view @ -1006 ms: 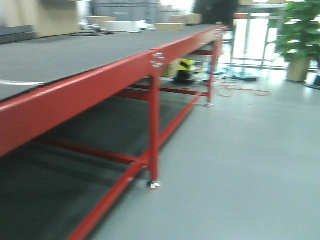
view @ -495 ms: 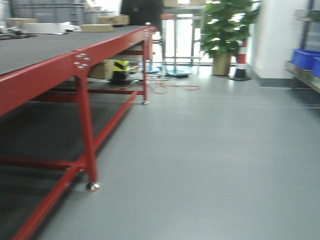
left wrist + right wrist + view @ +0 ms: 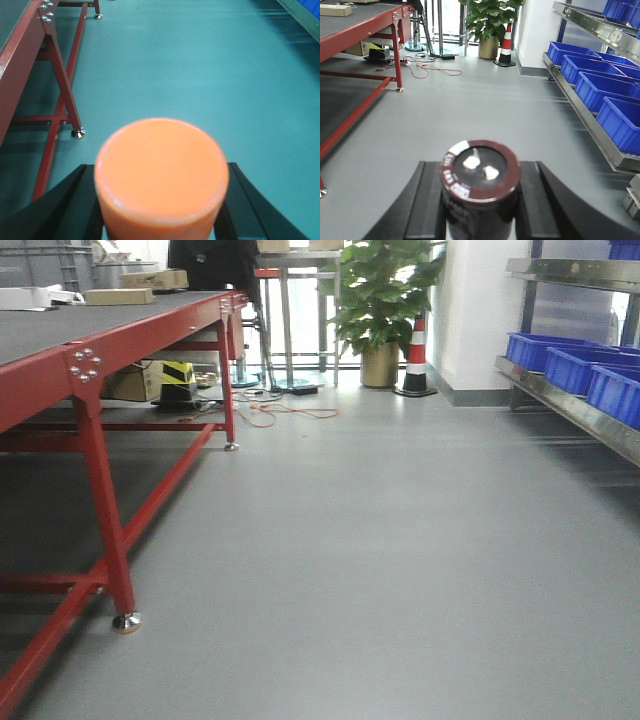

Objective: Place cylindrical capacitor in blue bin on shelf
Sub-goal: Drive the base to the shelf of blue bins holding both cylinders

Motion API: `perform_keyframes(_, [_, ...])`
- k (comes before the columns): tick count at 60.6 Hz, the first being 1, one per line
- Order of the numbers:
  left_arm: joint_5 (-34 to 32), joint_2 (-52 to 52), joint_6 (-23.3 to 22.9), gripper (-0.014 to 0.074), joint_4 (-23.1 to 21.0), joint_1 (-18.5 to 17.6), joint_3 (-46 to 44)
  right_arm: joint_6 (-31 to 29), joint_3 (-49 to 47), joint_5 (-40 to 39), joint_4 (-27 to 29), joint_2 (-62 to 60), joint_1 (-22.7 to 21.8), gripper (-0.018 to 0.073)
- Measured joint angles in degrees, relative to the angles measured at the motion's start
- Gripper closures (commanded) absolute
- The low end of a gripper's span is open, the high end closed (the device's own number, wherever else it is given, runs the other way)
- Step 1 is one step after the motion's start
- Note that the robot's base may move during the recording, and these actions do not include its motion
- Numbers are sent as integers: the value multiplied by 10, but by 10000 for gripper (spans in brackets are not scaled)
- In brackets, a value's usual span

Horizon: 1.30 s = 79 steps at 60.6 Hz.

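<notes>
On open grey floor (image 3: pixel 380 540), with the red bench (image 3: pixel 50 380) to my left and the shelf (image 3: pixel 584 116) to my right; blue bins (image 3: pixel 592 86) line its lower tier. Left tool (image 3: pixel 161 215): clamped on an orange cylinder (image 3: pixel 161 160). Right tool (image 3: pixel 481 210): closed around the cylindrical capacitor (image 3: pixel 480 172), upright, terminals (image 3: pixel 471 163) up. Judged rigid and moderately heavy, with a smooth sleeve that is likely slippery. Grip mid-body across the diameter, clear of the terminals.

capacitor (image 3: pixel 480 175) dk brown w/ pale print; cylinder (image 3: pixel 161 172) orange; bins (image 3: pixel 620 127) blue; table frame (image 3: pixel 101 490) red; cone (image 3: pixel 416 360) red/white stripes
</notes>
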Motion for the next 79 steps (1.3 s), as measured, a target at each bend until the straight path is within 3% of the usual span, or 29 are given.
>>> perform_keyframes(79, [0,0,0,707,0,0,0,0,0,-1,0,0,0,619])
